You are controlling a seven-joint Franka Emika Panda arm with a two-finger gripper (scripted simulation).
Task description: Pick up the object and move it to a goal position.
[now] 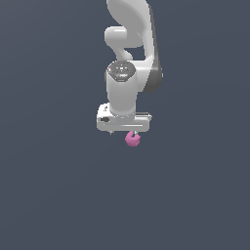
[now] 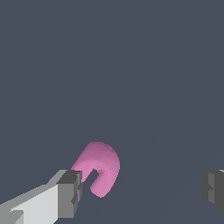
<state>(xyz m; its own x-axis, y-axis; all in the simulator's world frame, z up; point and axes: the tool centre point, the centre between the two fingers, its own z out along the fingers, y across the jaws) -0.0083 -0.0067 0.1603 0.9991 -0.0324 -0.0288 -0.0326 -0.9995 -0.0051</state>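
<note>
No writing is seen. The arm is pointed straight down, and the tool (image 2: 142, 188) is spread wide, nothing gripped. The pink object (image 2: 98, 167) is seen beside one finger (image 2: 70, 193), at the tool's five o'clock in the exterior view.

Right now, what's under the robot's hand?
The small pink object sits below the open hand, beside one finger, not gripped. In the exterior view the hand covers the object's top.
</note>
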